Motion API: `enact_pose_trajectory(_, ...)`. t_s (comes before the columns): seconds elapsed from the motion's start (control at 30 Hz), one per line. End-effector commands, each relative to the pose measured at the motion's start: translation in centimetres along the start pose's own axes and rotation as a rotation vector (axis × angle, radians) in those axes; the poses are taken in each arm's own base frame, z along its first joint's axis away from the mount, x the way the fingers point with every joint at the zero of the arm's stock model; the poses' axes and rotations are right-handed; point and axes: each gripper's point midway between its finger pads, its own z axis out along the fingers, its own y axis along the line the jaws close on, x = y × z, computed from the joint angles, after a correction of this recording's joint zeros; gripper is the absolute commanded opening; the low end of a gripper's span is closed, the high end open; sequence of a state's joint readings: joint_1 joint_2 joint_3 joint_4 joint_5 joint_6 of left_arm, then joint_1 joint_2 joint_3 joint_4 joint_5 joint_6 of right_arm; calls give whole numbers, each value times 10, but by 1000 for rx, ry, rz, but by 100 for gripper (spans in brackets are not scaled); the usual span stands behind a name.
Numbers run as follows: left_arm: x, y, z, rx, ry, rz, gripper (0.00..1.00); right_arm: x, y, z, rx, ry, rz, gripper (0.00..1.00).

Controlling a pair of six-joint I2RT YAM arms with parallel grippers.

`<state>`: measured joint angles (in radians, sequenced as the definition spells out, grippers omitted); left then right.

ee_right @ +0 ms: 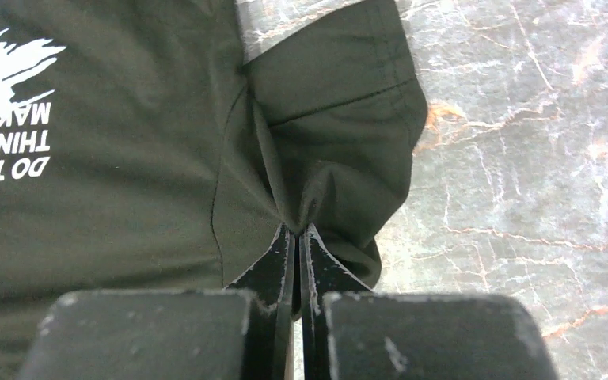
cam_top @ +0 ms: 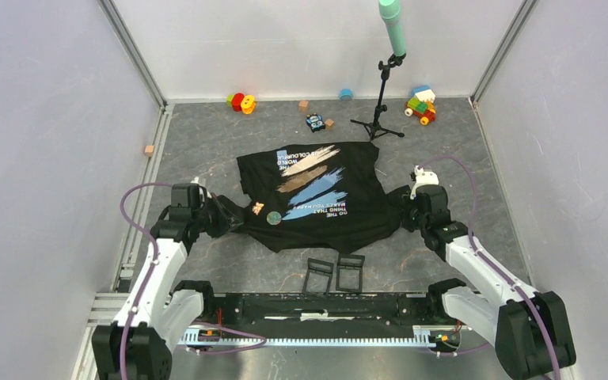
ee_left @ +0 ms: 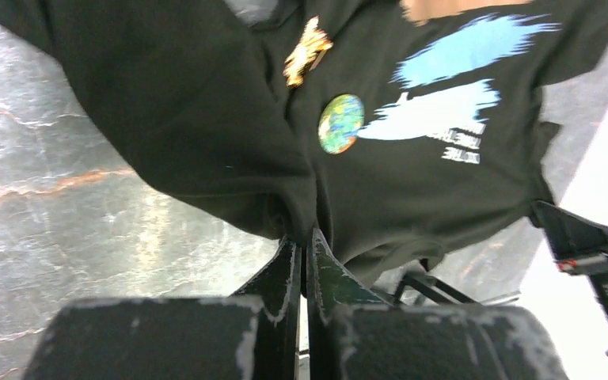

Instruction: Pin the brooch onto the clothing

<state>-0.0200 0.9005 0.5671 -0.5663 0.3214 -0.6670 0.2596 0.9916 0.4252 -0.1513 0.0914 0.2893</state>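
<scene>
Scuffed black fingers (ee_left: 285,277) of the left gripper (ee_left: 305,237) are seen closest. They are pressed together on a bunched fold of the T-shirt (ee_left: 412,198). The right gripper (ee_right: 297,231) is shut the same way, and soft cloth is pinched beside a stitched sleeve hem.

The T-shirt is black and wrinkly. It is spread flat in the middle of the grey table (cam_top: 206,142), which is streaked like marble, and is held at its 8 o'clock and 3 o'clock edges.

A shiny gold brooch (ee_left: 307,51) with a jagged shape and a round badge (ee_left: 340,123) speckled blue and green are shown clearly only by the left wrist view. From above they are seen as tiny spots on the shirt's 8 o'clock side. Whether they are pinned cannot be told.

Two black frames (cam_top: 334,274) are seen at the shirt's 6 o'clock, and only from above are bright toy blocks (cam_top: 421,104) seen along the 12 o'clock edge, and a thin stand with a mint-green microphone (cam_top: 392,24) at 1 o'clock.
</scene>
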Motion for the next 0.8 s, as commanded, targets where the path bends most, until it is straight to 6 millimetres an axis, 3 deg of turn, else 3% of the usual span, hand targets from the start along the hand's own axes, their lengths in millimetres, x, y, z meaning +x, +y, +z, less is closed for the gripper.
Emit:
enact_pose_trajectory(0.0, -6, -31, -23, 131, -52, -28, 2, -18, -10, -5, 60, -89, 47, 0)
enact_pose_trajectory(0.17, 8, -31, -36, 142, -35, -54, 4, -22, -22, -12, 129, -107, 45, 0)
enact_pose_trajectory(0.23, 15, -30, -36, 147, -6, -64, 8, -21, -27, -13, 156, -108, 43, 0)
enact_pose_trajectory(0.3, 28, -25, -35, 142, 46, -65, 17, -16, -33, -14, 185, -83, 27, 3)
enact_pose_trajectory(0.33, 33, -21, -36, 128, 64, -62, 27, -10, -37, -14, 205, -63, 22, 13)
enact_pose_trajectory(0.37, 35, -18, -38, 117, 62, -55, 44, -6, -40, -14, 222, -51, 14, 25)
enact_pose_trajectory(0.43, 29, -22, -44, 129, 24, -41, 71, -5, -45, -15, 241, -50, 0, 58)
enact_pose_trajectory(0.5, 18, -28, -50, 132, -25, -23, 89, -16, -41, -17, 222, -85, -7, 72)
enact_pose_trajectory(0.6, 0, -43, -50, 170, -59, 15, 99, -43, -20, -19, 111, -165, -34, 83)
enact_pose_trajectory(0.77, -41, -71, -31, 246, -116, 55, 100, -79, 23, -19, -103, -246, -86, 85)
